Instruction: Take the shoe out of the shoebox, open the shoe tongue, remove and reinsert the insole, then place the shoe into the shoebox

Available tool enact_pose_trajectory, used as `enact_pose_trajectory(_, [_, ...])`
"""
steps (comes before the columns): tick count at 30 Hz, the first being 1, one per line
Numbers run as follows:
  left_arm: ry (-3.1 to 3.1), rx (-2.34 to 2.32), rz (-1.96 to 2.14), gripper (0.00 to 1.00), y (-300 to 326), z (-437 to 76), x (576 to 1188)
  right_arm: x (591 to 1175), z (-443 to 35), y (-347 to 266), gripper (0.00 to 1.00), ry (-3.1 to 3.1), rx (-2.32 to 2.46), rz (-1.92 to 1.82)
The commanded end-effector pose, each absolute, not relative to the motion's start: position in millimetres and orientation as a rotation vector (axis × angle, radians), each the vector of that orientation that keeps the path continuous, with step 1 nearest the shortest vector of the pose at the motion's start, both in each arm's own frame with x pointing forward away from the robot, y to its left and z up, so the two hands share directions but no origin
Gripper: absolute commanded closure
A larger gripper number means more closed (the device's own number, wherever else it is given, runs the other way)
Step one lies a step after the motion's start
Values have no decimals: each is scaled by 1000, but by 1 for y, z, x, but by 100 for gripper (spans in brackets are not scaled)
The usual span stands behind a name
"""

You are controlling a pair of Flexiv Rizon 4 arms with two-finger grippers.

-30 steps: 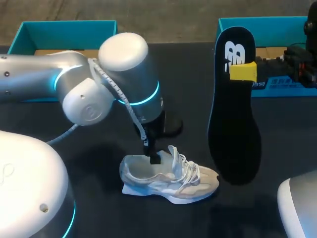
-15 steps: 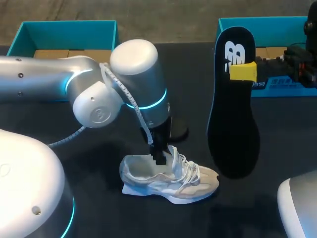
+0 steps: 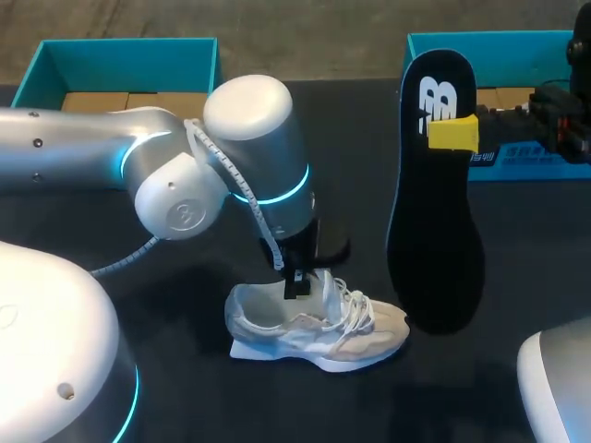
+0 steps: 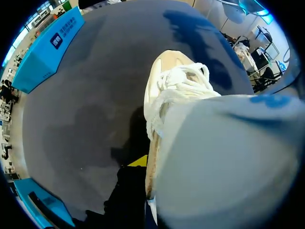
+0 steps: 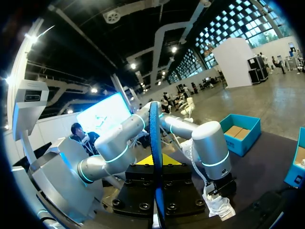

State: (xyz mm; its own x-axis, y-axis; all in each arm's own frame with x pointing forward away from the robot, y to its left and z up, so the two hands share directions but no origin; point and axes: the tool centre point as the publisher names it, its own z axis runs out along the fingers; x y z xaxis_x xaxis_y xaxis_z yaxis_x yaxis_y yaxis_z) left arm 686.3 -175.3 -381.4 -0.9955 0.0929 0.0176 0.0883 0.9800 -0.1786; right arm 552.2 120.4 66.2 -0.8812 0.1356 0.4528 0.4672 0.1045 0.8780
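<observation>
Shoe (image 3: 314,323), cream with white laces, sits on its sole on the black counter (image 3: 536,249), out of the boxes, toe toward my right. My left arm (image 3: 240,138) comes in over it. The left jaws (image 3: 297,284) are down at the shoe's opening, right by the laces. In the left wrist view the shoe (image 4: 176,81) crowds the frame, but those jaws are pinched nearly shut.

The right jaws (image 3: 452,132) are clamped on the black insole (image 3: 434,212) near its upper end. The insole hangs upright in the air, just right of the shoe. In the right wrist view it is edge-on (image 5: 153,133), squeezed between the right jaws (image 5: 155,160).

Left teal box (image 3: 55,57) and right teal box (image 3: 517,41) sit at the counter's far edge, well apart from the shoe.
</observation>
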Motion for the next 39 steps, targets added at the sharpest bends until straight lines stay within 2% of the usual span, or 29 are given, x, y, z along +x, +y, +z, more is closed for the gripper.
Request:
enact_pose_trajectory(1, [-3097,-155,296,100,-167,-368,688,557,69,123,100,-2130,-595,-1838])
enact_pose_trajectory(13, [-3125,-417,310,100,-152,-332,687,557,69,123,100,-2130,-595,-1838])
enact_pose_trajectory(39, [-2916,-1427,230,100,-123,-268,671,557,69,123,100,-2130,-595,-1838])
